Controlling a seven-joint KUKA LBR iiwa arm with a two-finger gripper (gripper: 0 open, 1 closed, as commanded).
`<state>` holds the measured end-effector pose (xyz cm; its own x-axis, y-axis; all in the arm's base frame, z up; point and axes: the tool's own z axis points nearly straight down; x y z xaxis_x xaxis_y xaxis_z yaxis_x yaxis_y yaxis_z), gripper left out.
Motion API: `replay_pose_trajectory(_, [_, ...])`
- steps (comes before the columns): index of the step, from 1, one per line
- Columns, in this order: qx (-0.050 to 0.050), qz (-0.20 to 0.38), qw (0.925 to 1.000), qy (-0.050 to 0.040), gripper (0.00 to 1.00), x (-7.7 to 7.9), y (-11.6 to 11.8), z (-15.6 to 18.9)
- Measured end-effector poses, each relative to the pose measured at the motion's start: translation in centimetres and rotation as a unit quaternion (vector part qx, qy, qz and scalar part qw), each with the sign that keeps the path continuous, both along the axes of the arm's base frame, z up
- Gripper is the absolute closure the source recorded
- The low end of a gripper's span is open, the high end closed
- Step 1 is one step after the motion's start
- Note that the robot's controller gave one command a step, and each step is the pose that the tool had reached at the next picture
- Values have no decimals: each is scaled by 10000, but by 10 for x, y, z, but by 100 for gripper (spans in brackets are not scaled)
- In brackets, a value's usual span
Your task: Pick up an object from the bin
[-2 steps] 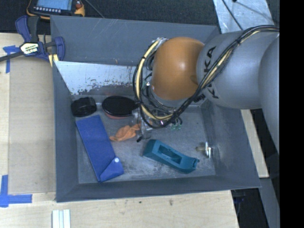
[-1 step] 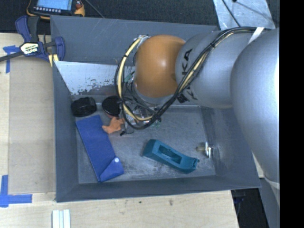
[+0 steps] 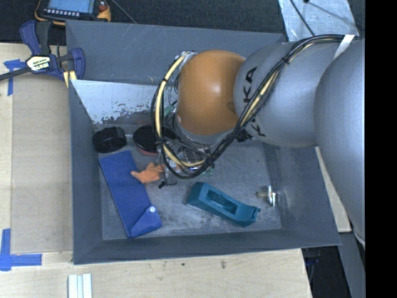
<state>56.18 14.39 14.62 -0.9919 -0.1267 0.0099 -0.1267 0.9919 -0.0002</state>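
Item: small orange piece (image 3: 146, 174), irregular in shape, lying against the right edge of the blue pad (image 3: 127, 194), about halfway along the pad.

Gripper (image 3: 166, 174): low in the bin (image 3: 87, 185), just right of the orange piece and so just right of the pad. It sits under the orange wrist cover (image 3: 208, 92) and a bundle of cables. Whether the claw is open or closed cannot be told.

Black round cap (image 3: 110, 139): just above the pad's upper end.

Dark disc (image 3: 146, 139): above and right of the pad's upper end, beside the cap.

Teal tool (image 3: 221, 204): long, lying flat, right of the pad's lower end and apart from it.

Small metal piece (image 3: 270, 196): farthest right of the pad, beyond the teal tool.
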Motion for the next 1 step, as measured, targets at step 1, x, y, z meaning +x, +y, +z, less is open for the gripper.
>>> replay_pose_trajectory(1, [7, 133, 9999, -48, 100, -1, 4, 65])
